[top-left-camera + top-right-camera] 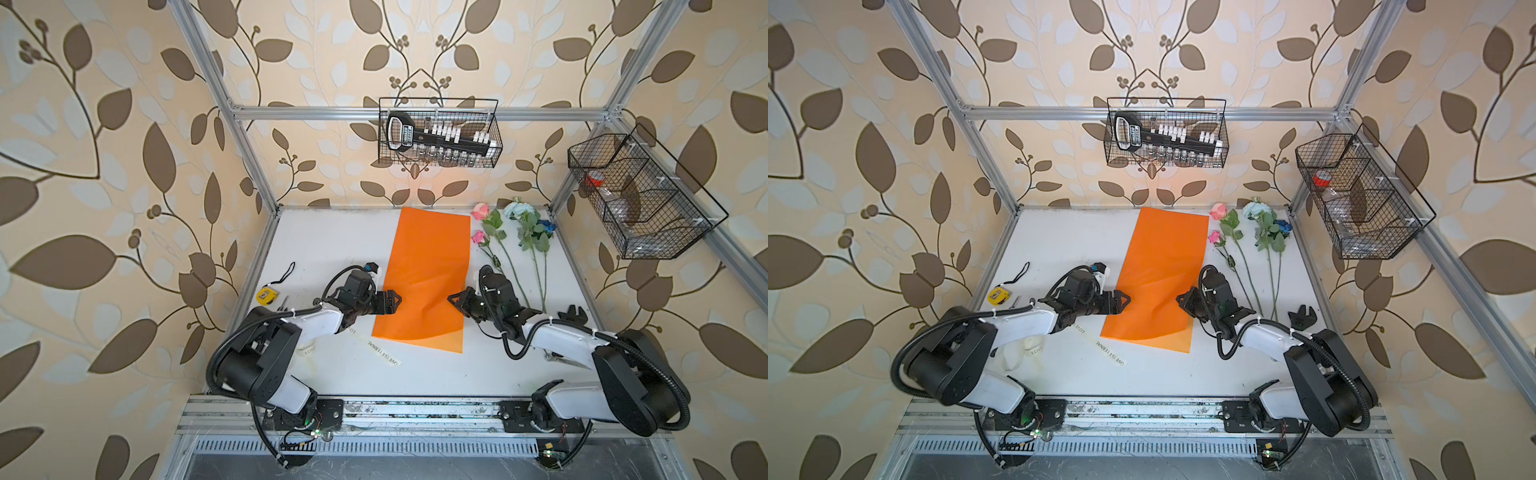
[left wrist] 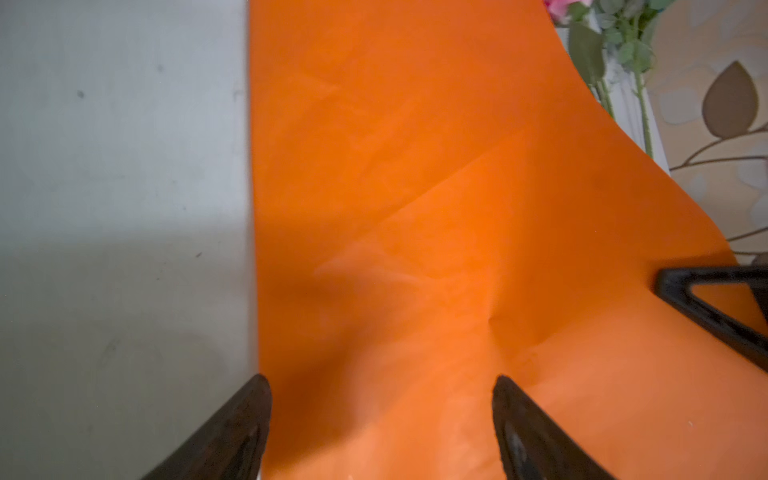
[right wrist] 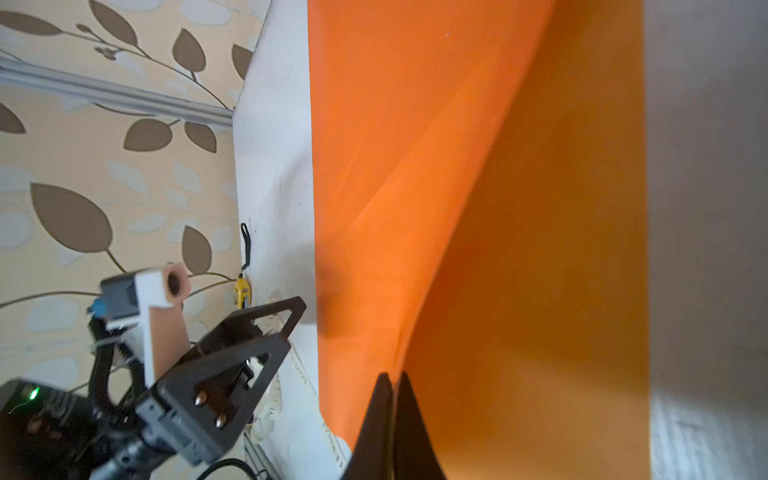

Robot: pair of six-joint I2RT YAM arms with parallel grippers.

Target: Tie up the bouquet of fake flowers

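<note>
On the white table point(image 1: 332, 249), pretty much dead center, the orange wrapping paper point(image 1: 424, 278) is laid out with its long side running from the back wall toward the arms. Most of it lies flat, but the right edge near the front is pulled up off the surface into a curl with a few creases running in from it.

That's because the right gripper point(image 3: 392, 376) has its jaws pinched tight together on that edge; the right wrist view shows the sheet clamped between the two fingertips. In a top view it comes in from the right side of the sheet point(image 1: 453, 298).

The left gripper point(image 2: 380, 378) sits opposite with its jaws spread wide, hovering over the paper's left edge. Nothing is between its fingers point(image 2: 505, 395), so it's got hold of nothing.

The fake flowers point(image 1: 515, 232) are loose on the table to the right of the paper, in the back right corner, blooms toward the wall and thin stems pointing to the front. One pink bloom is just beside the paper's back right corner, but I can't tell if it touches.

Other stuff:
- a cream ribbon point(image 1: 382, 356) with dark lettering, just front-left of the sheet
- a yellow tape measure point(image 1: 267, 294) at the table's left edge
- a black wire basket point(image 1: 438, 133) on the back rail
</note>
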